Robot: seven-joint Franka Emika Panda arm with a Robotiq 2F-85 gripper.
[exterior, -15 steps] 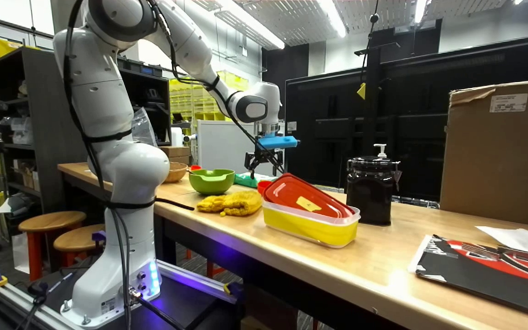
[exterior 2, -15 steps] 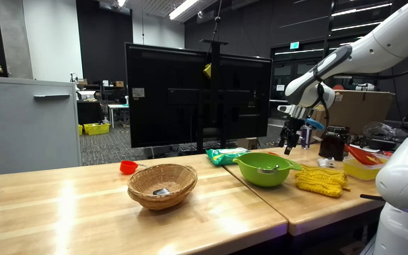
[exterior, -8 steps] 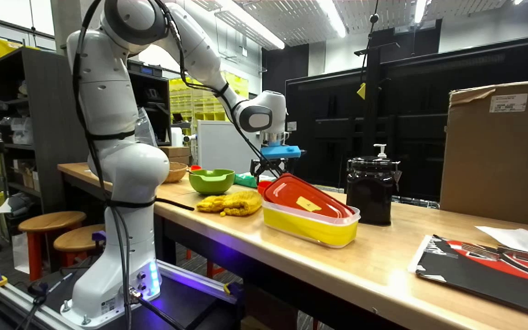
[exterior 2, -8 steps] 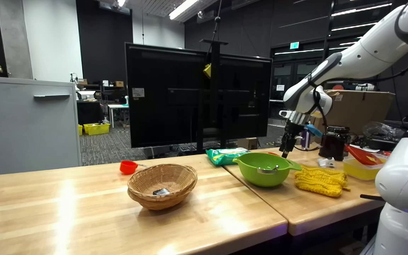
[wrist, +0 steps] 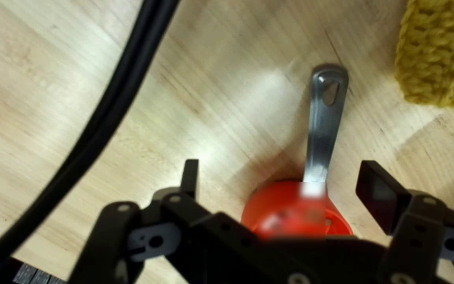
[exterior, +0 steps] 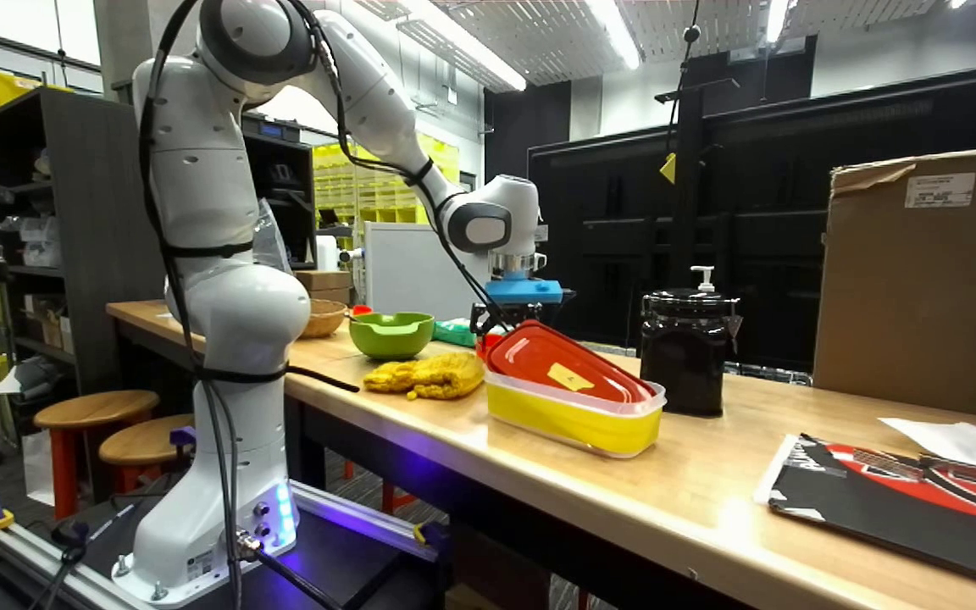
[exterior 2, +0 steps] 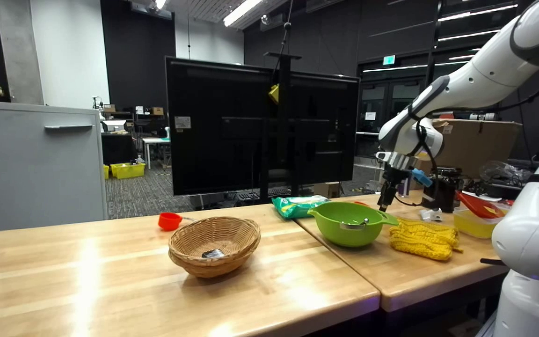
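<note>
Hand [wrist: 283, 187] lower than before, spread, near red cup [wrist: 286, 209]

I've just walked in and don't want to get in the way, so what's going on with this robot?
A robot arm has its fingers open above a wooden tabletop, one on either side of a red measuring cup with a metal handle. The cup rests on the wood; nothing is gripped, and neither finger seems to touch it, though part of it is hidden. A yellow knitted cloth and a green mixing bowl are nearby.
</note>
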